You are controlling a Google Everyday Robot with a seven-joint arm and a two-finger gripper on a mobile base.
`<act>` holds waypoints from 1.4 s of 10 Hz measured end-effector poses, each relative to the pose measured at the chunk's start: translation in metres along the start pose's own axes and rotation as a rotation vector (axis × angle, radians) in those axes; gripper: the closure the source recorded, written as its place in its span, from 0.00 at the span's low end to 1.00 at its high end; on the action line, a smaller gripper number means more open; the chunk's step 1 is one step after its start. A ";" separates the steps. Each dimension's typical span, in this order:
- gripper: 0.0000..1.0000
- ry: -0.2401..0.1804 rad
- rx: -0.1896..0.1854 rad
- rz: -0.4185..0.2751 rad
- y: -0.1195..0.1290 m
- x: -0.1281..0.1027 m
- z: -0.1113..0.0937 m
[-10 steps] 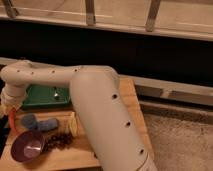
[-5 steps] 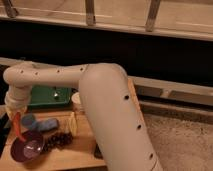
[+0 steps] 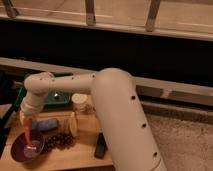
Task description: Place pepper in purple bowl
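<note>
Camera view: gripper (image 3: 26, 119) hung just above the purple bowl (image 3: 16, 150), letting go of the pepper's (image 3: 28, 134) top end. The pepper stood nearly upright, tip inside the bowl. It looked light, stiff and glossy (slip risk, I'd judge), so an end grip suited it. Grapes (image 3: 60, 141) lay just right of the bowl.

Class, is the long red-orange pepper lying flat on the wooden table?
No: the pepper is being released into the round dark purple bowl.
</note>
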 end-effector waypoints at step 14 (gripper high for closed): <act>0.20 -0.026 0.006 -0.013 0.012 -0.005 -0.014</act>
